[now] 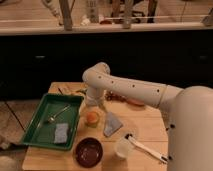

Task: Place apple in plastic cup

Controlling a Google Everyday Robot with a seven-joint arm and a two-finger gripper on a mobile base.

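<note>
Just right of the green plastic tray (42,131), the gripper (93,106) hangs directly over the small round orange-red apple (92,117). I cannot tell what the apple is resting on. The gripper is not holding it.

We appear to be in a kitchen or canteen: a pale counter (125,29) over dark cabinet fronts (160,55), and a wooden table (145,126) bearing a green plastic tray (42,112), a dark round bowl (88,151) and a whitish translucent cup (122,147). The robot's gripper (93,106) hangs low over that table.
</note>
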